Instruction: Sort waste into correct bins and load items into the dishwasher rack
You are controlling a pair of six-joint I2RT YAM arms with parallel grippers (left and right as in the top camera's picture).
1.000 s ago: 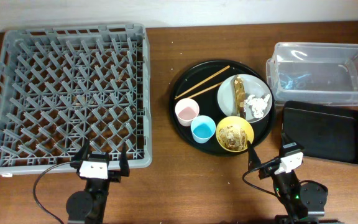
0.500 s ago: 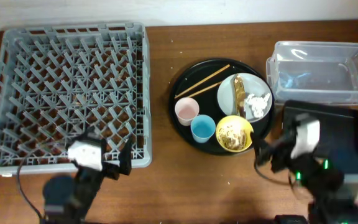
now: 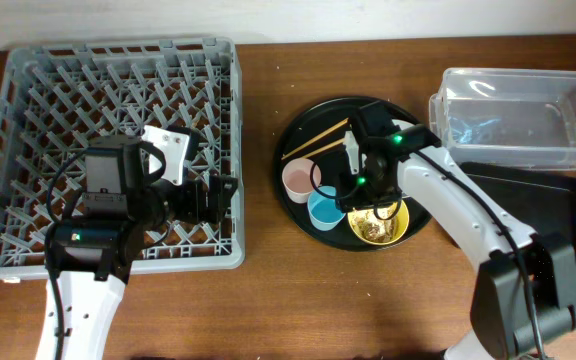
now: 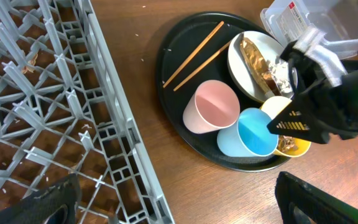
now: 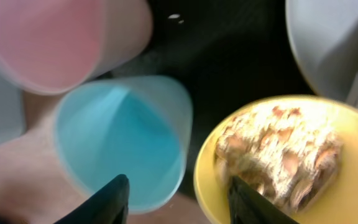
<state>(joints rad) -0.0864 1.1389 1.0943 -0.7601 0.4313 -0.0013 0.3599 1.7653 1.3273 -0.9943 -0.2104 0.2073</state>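
The grey dishwasher rack fills the left. My left gripper hovers open over its right side, its jaws just inside the rack wall. A round black tray carries the chopsticks, pink cup, blue cup, yellow bowl with brownish scraps, and the white plate with the gold-brown wrapper and tissue. My right gripper hangs low, open, one finger over the blue cup, the other over the bowl's rim.
A clear plastic tub stands at the back right, with a shallow black tray just in front of it. My right arm crosses over the plate and part of the black tray. The pink cup sits right beside the blue one.
Both arms left the table's front edge. The left swung up over the rack's right side. The right reached onto the round tray, and its jaws have narrowed.
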